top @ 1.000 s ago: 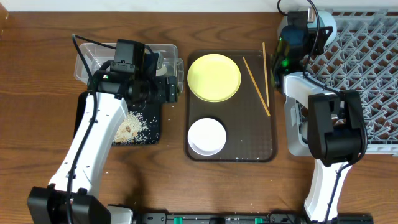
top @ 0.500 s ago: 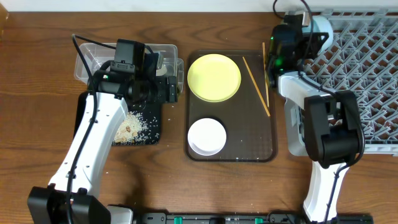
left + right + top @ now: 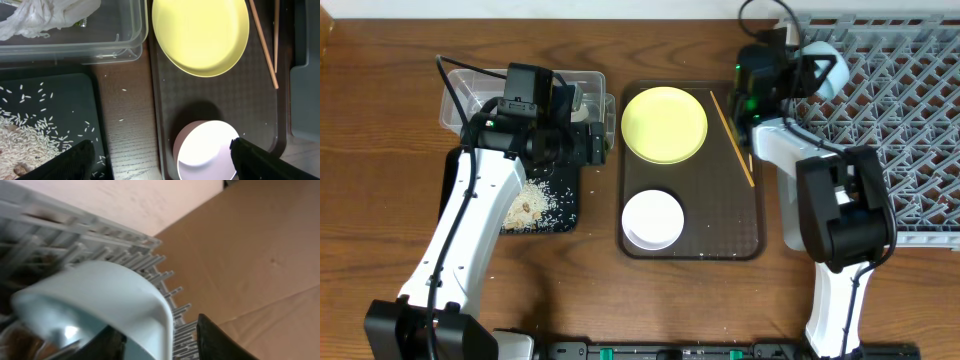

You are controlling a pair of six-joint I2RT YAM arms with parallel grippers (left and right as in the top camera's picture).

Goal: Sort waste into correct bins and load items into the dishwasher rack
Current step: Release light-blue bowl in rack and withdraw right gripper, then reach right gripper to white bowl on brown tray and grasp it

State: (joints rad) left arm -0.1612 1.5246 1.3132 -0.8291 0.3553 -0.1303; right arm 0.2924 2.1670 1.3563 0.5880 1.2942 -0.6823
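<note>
The light blue bowl [image 3: 100, 300] sits tipped on its side among the pegs at the far, tray-side corner of the dishwasher rack [image 3: 900, 120]. It is probably stood on edge so that the pegs can prop it. The right fingers [image 3: 220, 342] are parted around its rim, with a clear gap between the rim and one finger, so I judge the grip loose and the bowl resting on the rack. The left fingers [image 3: 65, 162] are spread wide and empty. They hang over the surface [image 3: 380, 200] between the bins and the brown serving tray [image 3: 720, 230], likely parked clear of the other arm. The waste looks sorted, with rice [image 3: 535, 205] strewn in the black tray [image 3: 565, 205] and the white crumpled scrap [image 3: 40, 17] in the clear tub [image 3: 125, 30]. The yellow plate [image 3: 664, 124], the white bowl [image 3: 653, 219] and the chopsticks [image 3: 735, 135] lie on the serving tray, not yet loaded
</note>
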